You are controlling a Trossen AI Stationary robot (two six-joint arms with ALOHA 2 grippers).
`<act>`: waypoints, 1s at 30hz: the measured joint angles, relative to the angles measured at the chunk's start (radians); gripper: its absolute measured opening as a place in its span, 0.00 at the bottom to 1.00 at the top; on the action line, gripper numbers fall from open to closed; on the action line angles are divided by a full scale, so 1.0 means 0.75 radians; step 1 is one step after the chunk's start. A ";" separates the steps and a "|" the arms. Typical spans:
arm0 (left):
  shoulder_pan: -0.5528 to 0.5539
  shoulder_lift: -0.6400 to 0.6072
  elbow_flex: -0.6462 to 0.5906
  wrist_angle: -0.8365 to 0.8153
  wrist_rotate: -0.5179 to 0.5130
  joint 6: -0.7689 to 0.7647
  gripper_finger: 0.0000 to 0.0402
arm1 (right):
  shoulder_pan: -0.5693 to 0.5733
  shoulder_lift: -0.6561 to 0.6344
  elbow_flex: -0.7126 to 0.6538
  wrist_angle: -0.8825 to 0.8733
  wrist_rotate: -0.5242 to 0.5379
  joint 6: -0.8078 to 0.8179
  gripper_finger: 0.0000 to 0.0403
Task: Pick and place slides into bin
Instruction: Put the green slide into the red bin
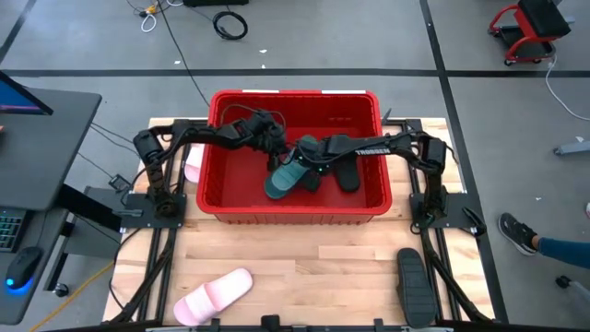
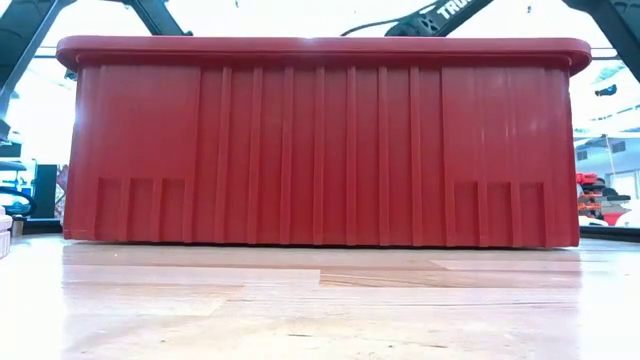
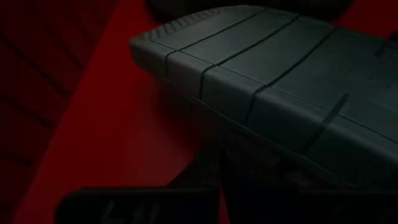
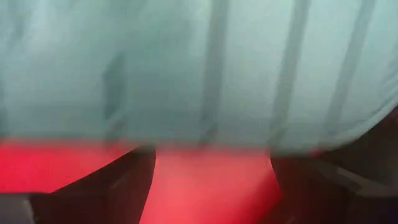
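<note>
The red bin stands mid-table and both arms reach into it. A teal slide lies tilted inside, next to a black slide. My left gripper is beside the teal slide's left edge, and its wrist view shows the ribbed sole close up. My right gripper is open beside the same slide, the sole filling its view above the spread fingers. A pink slide and a black slide lie on the table near the front edge. My right gripper stands with its open fingers right at the edge of the teal slide's sole, with red bin floor showing between them. I cannot tell whether they touch it.
Another pink slide shows partly between the bin's left wall and the left arm. In the low view the bin's near wall blocks everything inside it. Bare wooden table lies in front of the bin.
</note>
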 joint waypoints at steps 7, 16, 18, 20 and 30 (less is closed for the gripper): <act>-0.005 -0.011 0.000 -0.042 -0.002 -0.037 0.04 | -0.093 0.000 0.003 0.087 0.023 -0.287 0.81; 0.051 -0.011 -0.001 -0.142 -0.014 -0.042 0.03 | -0.142 -0.068 0.013 0.019 -0.031 -0.486 0.81; 0.061 -0.010 -0.001 -0.141 -0.014 -0.054 0.02 | -0.142 -0.085 0.013 -0.017 -0.088 -0.487 0.81; 0.068 -0.011 -0.001 -0.145 -0.016 -0.071 0.02 | -0.141 -0.086 0.012 -0.030 -0.140 -0.452 0.81; 0.026 0.034 0.000 -0.078 -0.027 -0.039 0.04 | -0.100 0.022 -0.020 -0.043 -0.212 -0.364 0.81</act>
